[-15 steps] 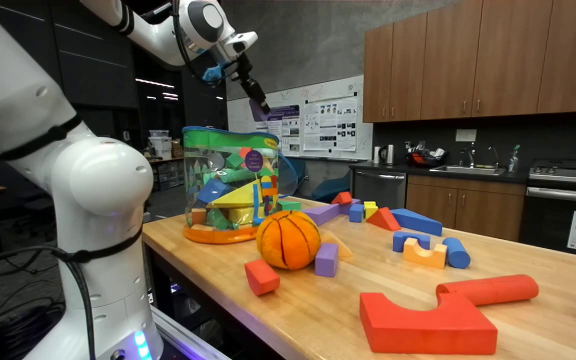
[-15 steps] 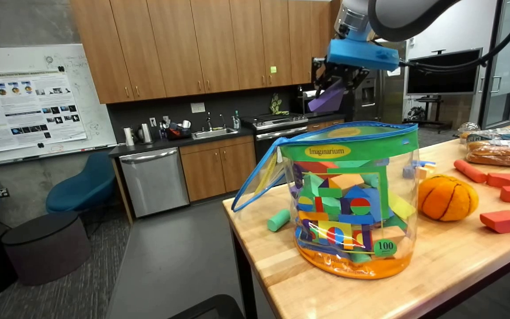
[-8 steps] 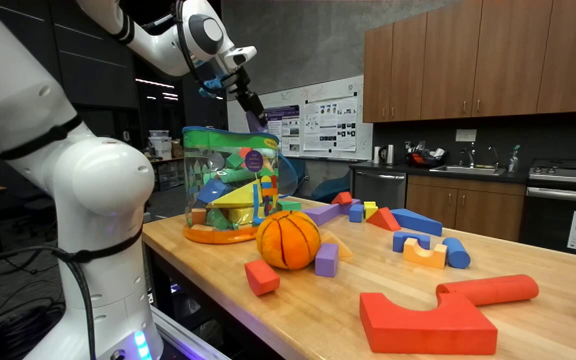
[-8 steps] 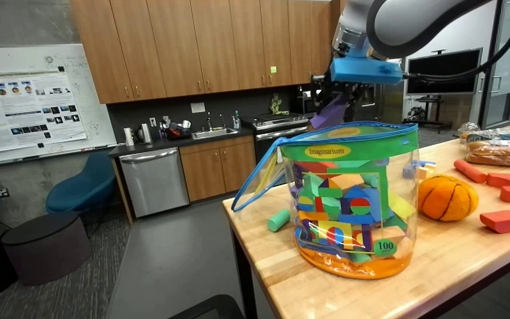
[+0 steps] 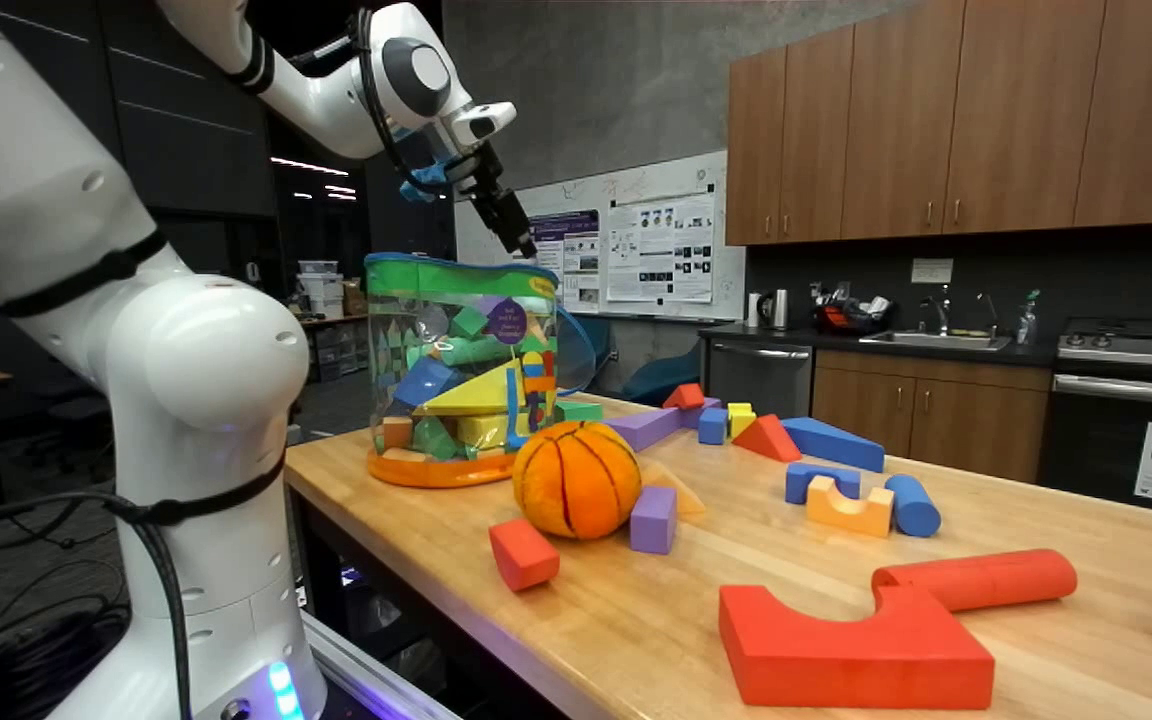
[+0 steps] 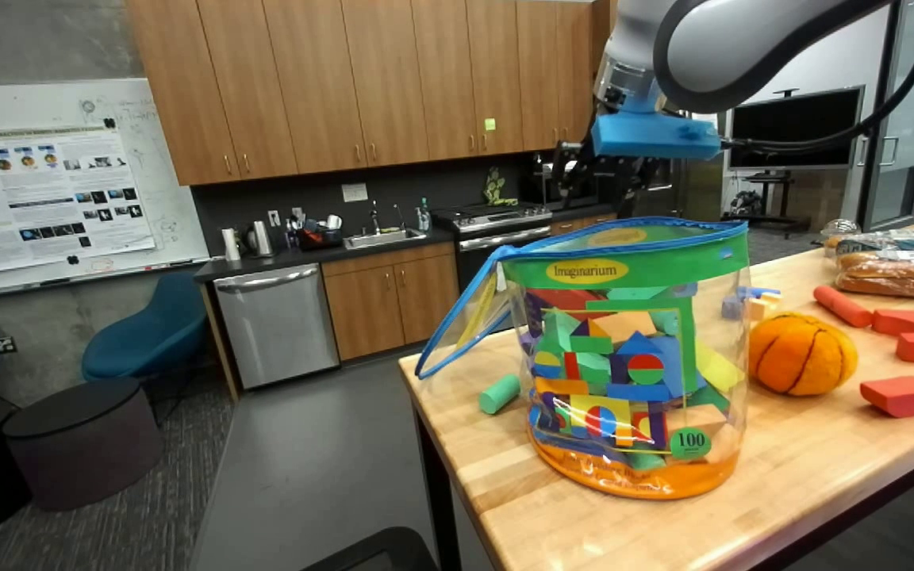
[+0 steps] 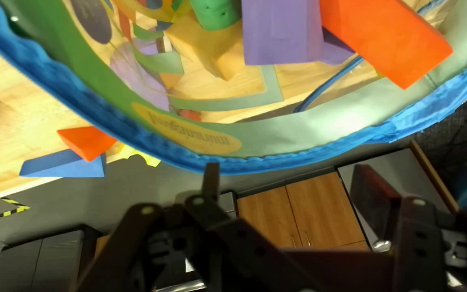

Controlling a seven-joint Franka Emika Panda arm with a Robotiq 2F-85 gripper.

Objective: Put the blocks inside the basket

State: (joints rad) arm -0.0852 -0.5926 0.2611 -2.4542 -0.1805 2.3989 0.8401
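Note:
The basket (image 5: 436, 274) is a clear bag with a green top and orange base, filled with many blocks; it stands open at the table's end in both exterior views (image 6: 715, 252). My gripper (image 7: 288, 172) is open and empty, just above the basket's blue rim, also in an exterior view (image 6: 596, 198). A purple block (image 7: 284, 34) lies on top inside the basket beside a red block (image 7: 385, 38). Loose on the table are a red arch (image 5: 856, 655), red cylinder (image 5: 986, 580), red half-round block (image 5: 524, 553), purple block (image 5: 653, 520), blue wedge (image 5: 834, 443) and green cylinder (image 6: 499, 394).
An orange ball (image 5: 576, 480) sits against the basket's side. The basket's blue-edged lid (image 6: 457, 325) hangs open past its side. Bagged bread (image 6: 901, 274) lies at the table's far end. The table edge (image 5: 456, 590) runs close to the robot base.
My gripper has come down toward the basket's opening and opened. The purple block it held has dropped into the basket.

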